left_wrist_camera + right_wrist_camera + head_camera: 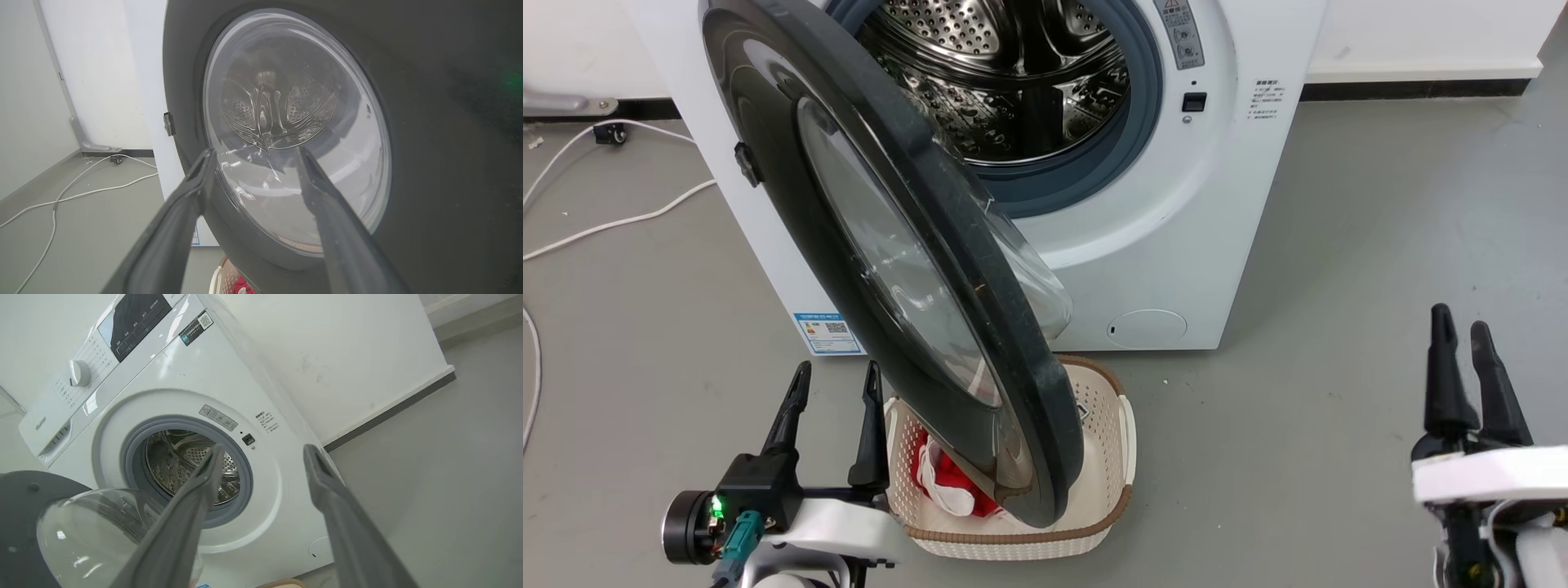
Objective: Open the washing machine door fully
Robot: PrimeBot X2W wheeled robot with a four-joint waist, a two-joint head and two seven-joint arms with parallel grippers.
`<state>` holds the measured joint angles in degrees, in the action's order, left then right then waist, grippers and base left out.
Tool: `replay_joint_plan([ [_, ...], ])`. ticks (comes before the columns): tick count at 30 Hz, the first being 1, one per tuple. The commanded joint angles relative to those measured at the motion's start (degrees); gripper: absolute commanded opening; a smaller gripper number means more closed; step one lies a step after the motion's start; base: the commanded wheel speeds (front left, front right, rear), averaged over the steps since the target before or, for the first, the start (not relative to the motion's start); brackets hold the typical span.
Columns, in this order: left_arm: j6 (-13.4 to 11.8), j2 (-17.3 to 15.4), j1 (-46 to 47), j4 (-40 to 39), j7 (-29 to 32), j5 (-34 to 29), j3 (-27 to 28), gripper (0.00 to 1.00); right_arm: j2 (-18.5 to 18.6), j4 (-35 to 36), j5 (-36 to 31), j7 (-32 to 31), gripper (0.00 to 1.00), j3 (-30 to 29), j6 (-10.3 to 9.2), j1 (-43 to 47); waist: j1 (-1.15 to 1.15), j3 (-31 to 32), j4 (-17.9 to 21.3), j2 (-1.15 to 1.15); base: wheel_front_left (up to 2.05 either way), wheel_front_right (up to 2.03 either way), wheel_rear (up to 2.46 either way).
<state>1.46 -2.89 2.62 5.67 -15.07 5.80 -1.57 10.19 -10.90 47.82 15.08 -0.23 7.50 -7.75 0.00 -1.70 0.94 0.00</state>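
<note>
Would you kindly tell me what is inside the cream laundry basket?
Red and white cloth lies in the basket; the washing machine door covers the rest.

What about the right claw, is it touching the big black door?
Apart. In the head view the right claw sits at the lower right, with bare floor between it and the washing machine door.

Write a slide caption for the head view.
Washing machine door open above a laundry basket; left pincer and right pincer open, empty.
</note>
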Motion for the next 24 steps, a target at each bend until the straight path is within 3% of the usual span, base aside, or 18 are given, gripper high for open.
replay_joint_plan([
  [1,-0.11,0.02,0.31,-0.15,-0.15,-0.04,0.13,1.0,-1.29,1.7,-6.24,0.07,1.0,-1.17,-0.02,1.56,0.0,-0.11,0.03,0.0,0.0,0.0,0.0],
  [5,-0.06,0.02,0.67,-0.06,-0.15,-0.13,0.27,1.0,-4.17,7.05,-26.71,0.1,1.0,-3.17,-0.02,4.34,0.0,-0.16,0.02,0.0,0.0,0.0,0.0],
  [10,-0.04,0.02,0.8,-0.26,-0.15,-0.34,0.52,1.0,-6.1,11.33,-42.12,-0.16,1.0,-2.3,-0.03,8.51,0.0,-0.23,0.16,0.0,0.0,0.0,0.0],
  [15,0.23,0.03,0.53,-0.14,-0.15,-0.56,0.68,1.0,-7.12,11.59,-46.46,-1.23,1.0,-1.41,-0.03,12.48,0.0,0.04,0.26,0.0,0.0,0.0,0.0],
  [24,0.61,0.02,0.36,-0.22,-0.15,-1.37,0.89,1.0,-7.41,9.54,-44.01,-0.54,1.0,-1.6,-0.03,12.36,0.0,0.02,0.5,0.0,0.0,0.0,0.0],
])
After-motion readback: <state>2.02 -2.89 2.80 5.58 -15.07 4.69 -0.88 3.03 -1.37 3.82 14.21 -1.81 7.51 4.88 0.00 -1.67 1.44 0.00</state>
